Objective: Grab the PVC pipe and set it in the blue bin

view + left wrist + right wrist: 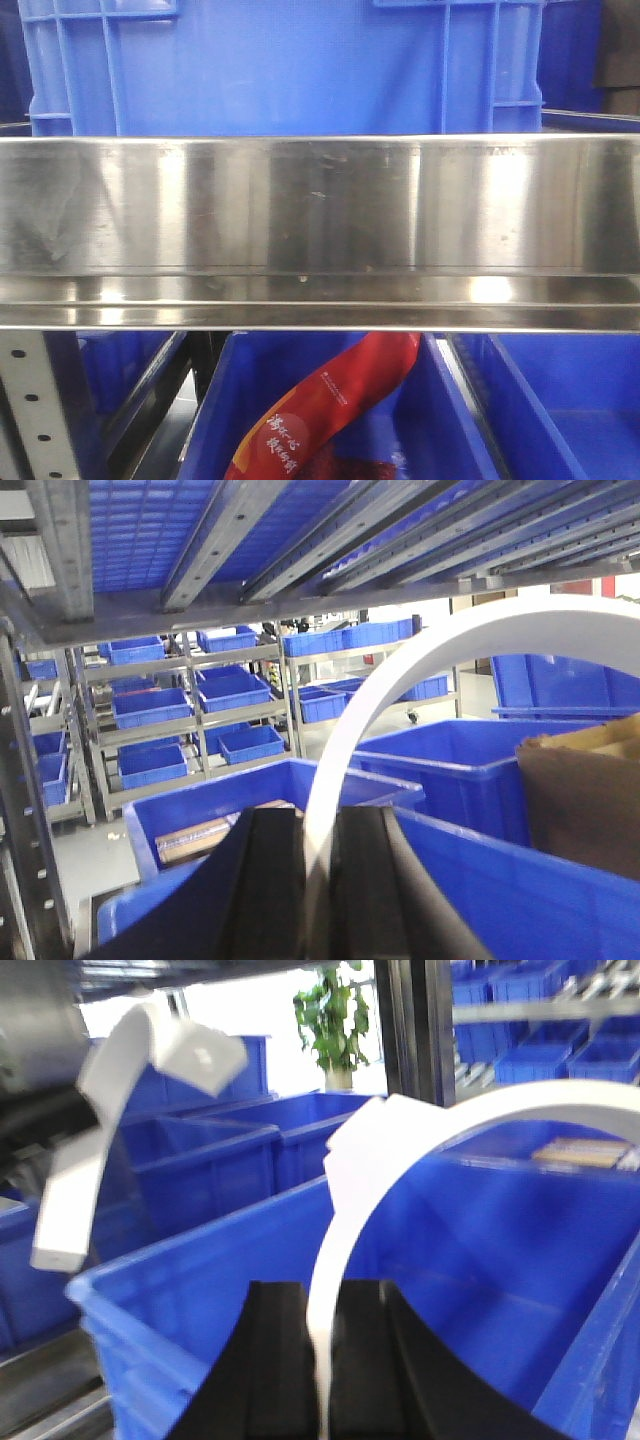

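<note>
PVC pipe [450, 638] plain white; right-arm PVC pipe [360, 1160] white too. Left fingers [270, 880] and right fingers [275, 1360] matte black. Blue bin [200, 1280] solid bright blue. Shelf rail [320, 210] shiny silver, streaky reflections. Packet [330, 400] red with white lettering. Plant [335, 1010] green. Cardboard [580, 790] brown.

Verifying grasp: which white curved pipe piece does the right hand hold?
The central white curved PVC arc in the right hand; the other arc, blurred, upper left.
</note>
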Robot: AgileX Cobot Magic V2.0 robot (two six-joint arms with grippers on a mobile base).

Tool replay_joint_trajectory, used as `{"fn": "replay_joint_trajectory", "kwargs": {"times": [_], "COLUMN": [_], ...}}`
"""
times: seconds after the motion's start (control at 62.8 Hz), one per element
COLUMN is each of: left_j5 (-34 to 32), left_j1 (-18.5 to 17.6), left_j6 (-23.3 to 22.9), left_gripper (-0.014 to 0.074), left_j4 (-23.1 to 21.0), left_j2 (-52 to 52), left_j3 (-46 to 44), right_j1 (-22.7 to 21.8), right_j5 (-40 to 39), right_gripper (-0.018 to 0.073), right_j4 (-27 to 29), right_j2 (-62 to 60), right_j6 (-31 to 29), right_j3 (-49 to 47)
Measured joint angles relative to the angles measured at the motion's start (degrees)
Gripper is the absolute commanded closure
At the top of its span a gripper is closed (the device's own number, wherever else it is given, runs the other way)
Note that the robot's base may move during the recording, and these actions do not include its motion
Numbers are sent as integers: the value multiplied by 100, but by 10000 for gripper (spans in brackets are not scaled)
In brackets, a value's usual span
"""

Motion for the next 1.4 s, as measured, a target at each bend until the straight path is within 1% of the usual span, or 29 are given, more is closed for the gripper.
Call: {"fn": "replay_joint_trajectory", "kwargs": {"times": [0.127, 0.334, 0.541, 0.685, 0.86, 1.051, 1.147, 1.401], "left_j5": [-13, -23, -369, -481, -605, -873, -873, -873], "left_j1": [0, 0, 0, 153, 308, 326, 326, 326], "left_j6": [0, 0, 0, 0, 0, 0, 0, 0], "left_gripper": [707, 707, 707, 707, 707, 707, 707, 707], "left_j4": [110, 133, 133, 155, 155, 155, 155, 155], "left_j2": [243, 600, 799, 870, 967, 1229, 1371, 1584], "left_j3": [-208, -325, -338, -340, -350, -361, -361, -650], "right_j1": [0, 63, 110, 110, 112, 214, 322, 346], "right_j5": [0, -10, -38, -139, -378, -389, -376, -330], "right_gripper": [727, 727, 727, 727, 727, 727, 727, 727], "right_j4": [0, 23, 23, 23, 58, 88, 103, 103], "right_j2": [311, 836, 1246, 1405, 1494, 1857, 2014, 2394], "right_j6": [-34, -123, -198, -324, -340, -450, -498, -542], "right_j3": [-243, -634, -790, -790, -804, -1133, -1282, -1318]}}
